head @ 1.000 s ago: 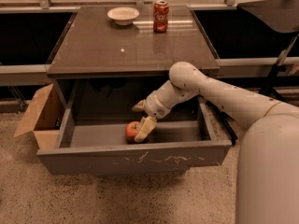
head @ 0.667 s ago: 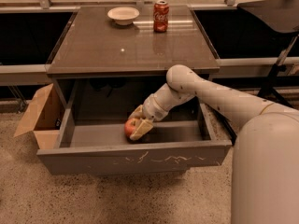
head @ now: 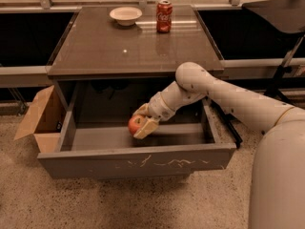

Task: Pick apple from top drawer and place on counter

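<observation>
The red apple [head: 135, 124] with a yellowish patch is inside the open grey top drawer [head: 138, 162], near its middle. My gripper [head: 142, 122] reaches down into the drawer from the right and its cream fingers [head: 147, 128] are closed around the apple, which appears lifted a little off the drawer floor. The glossy grey-brown counter [head: 128, 46] lies directly above the drawer.
A white bowl [head: 126, 15] and a red soda can [head: 164, 16] stand at the counter's far edge. An open brown cardboard box [head: 40, 119] sits on the floor left of the drawer. A dark chair [head: 281, 13] stands at the right.
My gripper has closed on the apple and raised it slightly.
</observation>
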Tool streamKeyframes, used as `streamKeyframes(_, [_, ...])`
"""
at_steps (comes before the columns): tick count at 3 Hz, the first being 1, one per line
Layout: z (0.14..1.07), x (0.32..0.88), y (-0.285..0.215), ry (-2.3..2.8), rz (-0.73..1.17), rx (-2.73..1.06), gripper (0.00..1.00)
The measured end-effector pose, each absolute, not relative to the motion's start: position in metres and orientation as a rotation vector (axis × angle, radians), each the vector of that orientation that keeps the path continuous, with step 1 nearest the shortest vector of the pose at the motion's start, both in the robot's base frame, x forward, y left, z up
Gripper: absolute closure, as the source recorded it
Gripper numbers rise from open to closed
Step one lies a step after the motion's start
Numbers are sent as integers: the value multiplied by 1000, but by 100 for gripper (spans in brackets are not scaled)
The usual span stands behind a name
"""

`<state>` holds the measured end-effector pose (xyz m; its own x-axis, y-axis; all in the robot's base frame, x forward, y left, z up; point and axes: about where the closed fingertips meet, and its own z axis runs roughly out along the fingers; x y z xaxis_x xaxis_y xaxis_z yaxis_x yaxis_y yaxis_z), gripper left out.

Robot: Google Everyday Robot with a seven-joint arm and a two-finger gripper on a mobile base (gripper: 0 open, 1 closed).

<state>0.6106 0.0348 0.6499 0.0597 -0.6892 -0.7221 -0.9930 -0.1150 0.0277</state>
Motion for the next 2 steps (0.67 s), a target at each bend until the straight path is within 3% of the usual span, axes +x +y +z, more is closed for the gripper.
streamKeyframes(2, [747,596,3,1519,672,-1823,100])
